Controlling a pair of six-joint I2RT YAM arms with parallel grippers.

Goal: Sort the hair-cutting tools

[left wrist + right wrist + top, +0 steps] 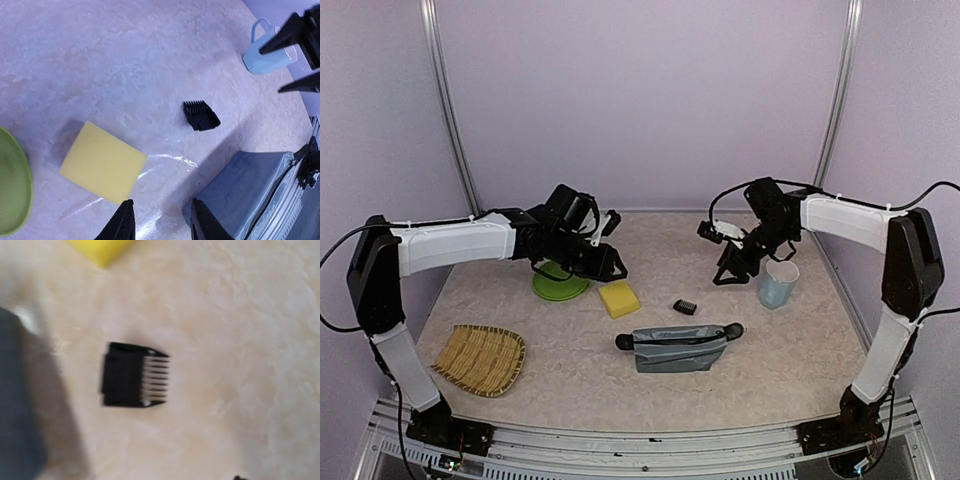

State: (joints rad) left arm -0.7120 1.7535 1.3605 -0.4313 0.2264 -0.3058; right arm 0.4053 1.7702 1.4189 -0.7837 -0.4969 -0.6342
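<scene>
The one hair-cutting tool in view is a small black clipper guard point(685, 306) lying on the table between the yellow sponge point(618, 298) and the blue cup point(778, 283). It shows comb-toothed in the left wrist view point(201, 115) and blurred in the right wrist view point(134, 381). My left gripper point(608, 266) hovers over the sponge's near edge, open and empty point(164, 222). My right gripper point(726, 272) hangs beside the cup, above and right of the guard. Its fingers point(295, 30) are spread with nothing between them.
A grey fabric pouch point(680, 348) lies in front of the guard, with black pieces at both ends. A green plate point(560, 285) sits under the left arm. A woven bamboo tray point(480, 358) is at the front left. Walls close in the back and sides.
</scene>
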